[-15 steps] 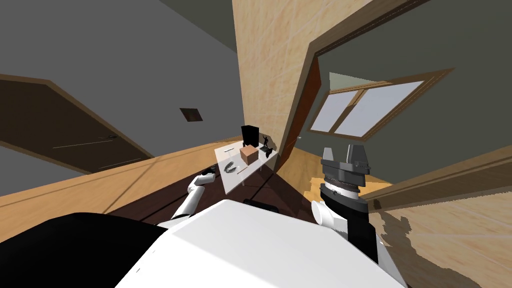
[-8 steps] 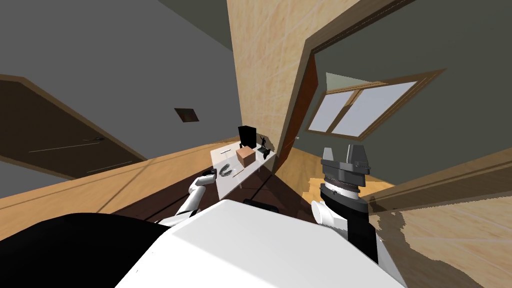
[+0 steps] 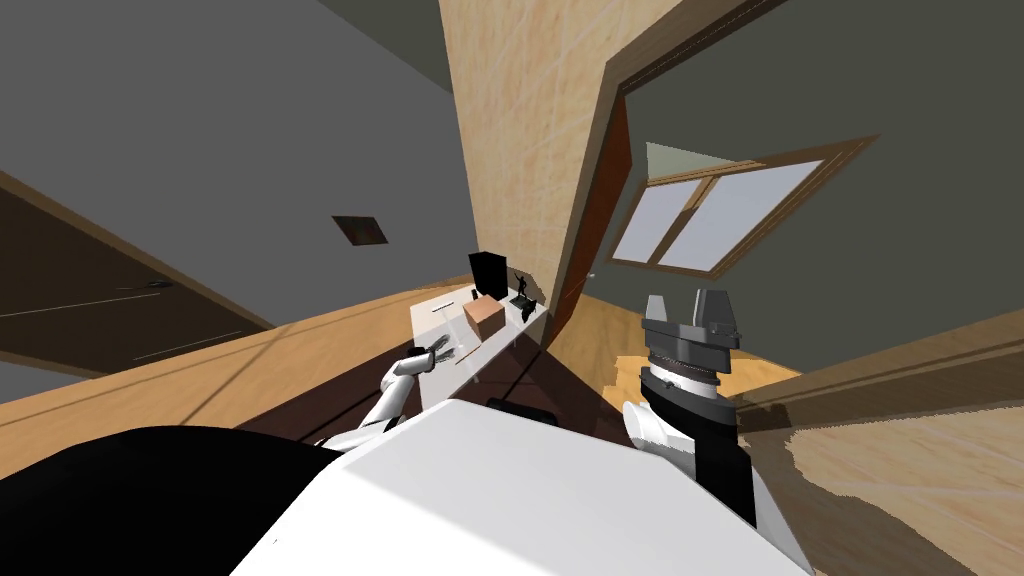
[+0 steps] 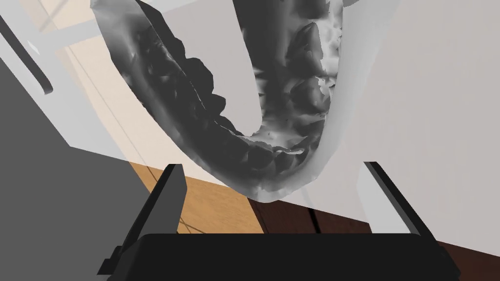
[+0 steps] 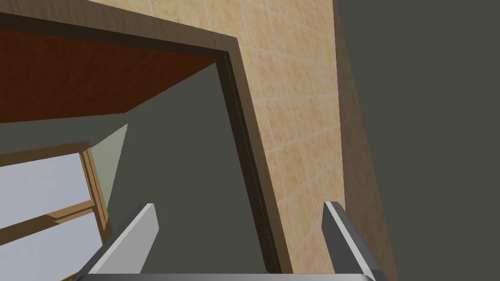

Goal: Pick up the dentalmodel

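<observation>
Left gripper (image 3: 438, 351): at the near edge of the white worktop (image 3: 436, 312), held low over it.
Left fingers (image 4: 165, 205): two, spread wide and gripping nothing.
Dentalmodel (image 4: 288, 146): one grey horseshoe-shaped arch, lying flat on the worktop just inside its near edge. The closed curve of the arch points toward the left gripper (image 4: 272, 167) and sits between the fingertips. Whether it touches either finger cannot be told.
Left wrist view: shows the tooth ridges along the inner side of the arch, dark and rough, with a smooth pale outer band. Wooden floor shows beyond the worktop's (image 4: 429, 97) edge.
Head view: shows the things farther along the worktop, all well apart from the left gripper.
Brown box (image 3: 484, 316): one, near the middle of the worktop.
Black box (image 3: 488, 271): one, upright at the far end, by the tiled wall.
Dark figurine (image 3: 521, 284): one, small, beside the black box; its detail is too small to read.
Right gripper (image 3: 686, 300): raised beside the chest, away from the worktop.
Right fingers (image 5: 139, 234): two, apart and holding nothing.
</observation>
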